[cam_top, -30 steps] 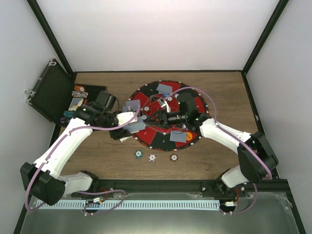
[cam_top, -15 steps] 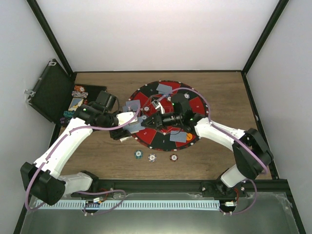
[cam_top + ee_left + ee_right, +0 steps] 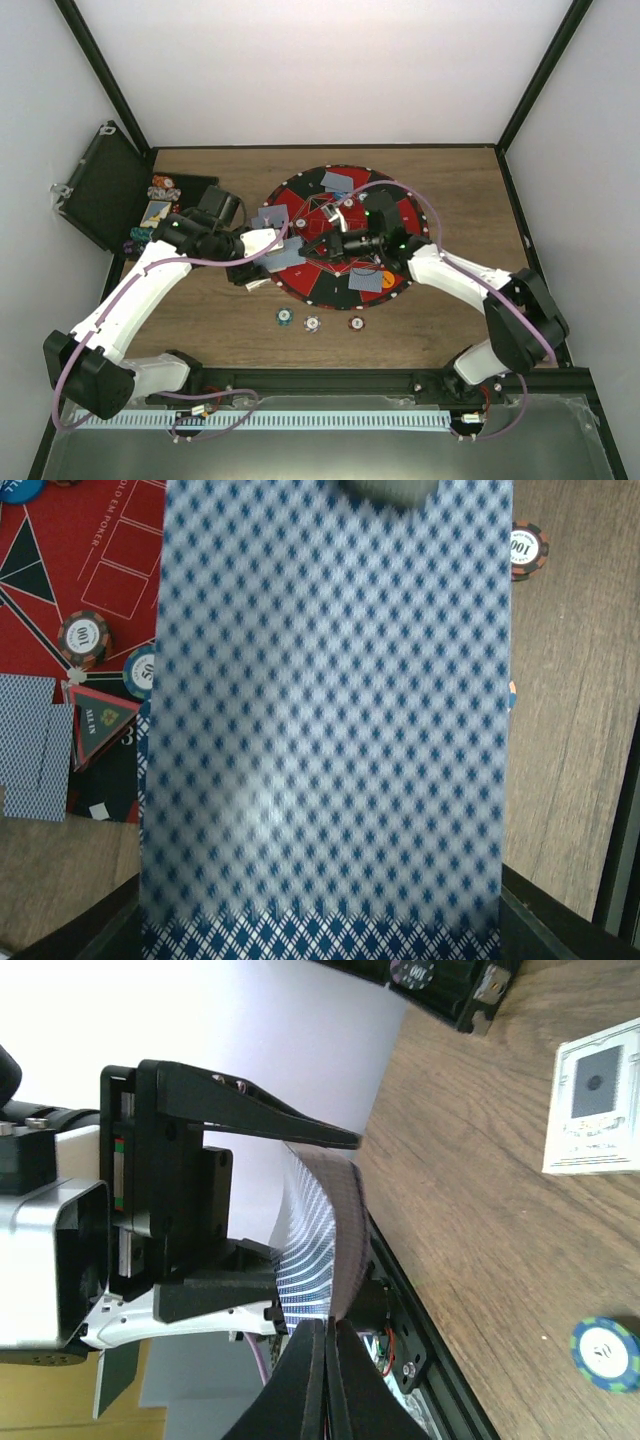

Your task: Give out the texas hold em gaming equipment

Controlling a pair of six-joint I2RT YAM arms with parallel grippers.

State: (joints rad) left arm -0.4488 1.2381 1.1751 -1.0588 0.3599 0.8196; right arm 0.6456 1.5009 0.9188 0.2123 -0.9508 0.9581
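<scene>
Mid-deal: the left gripper (image 3: 275, 256) clamps the deck of cards (image 3: 330, 730) at the mat's (image 3: 392, 215) nine o'clock rim. The right gripper (image 3: 325, 1345), pressed together, pinches one card (image 3: 318, 1230). The next move is probably to slide it free and lay it at a seat.

Blue-checked cards (image 3: 320, 730) stand bunched, one bowed; striped chips (image 3: 313, 322) lie flat.

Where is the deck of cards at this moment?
The deck of cards is clamped in the left fingers at the left edge of the round mat in the top view; the right fingers pinch the end of a single card.
</scene>
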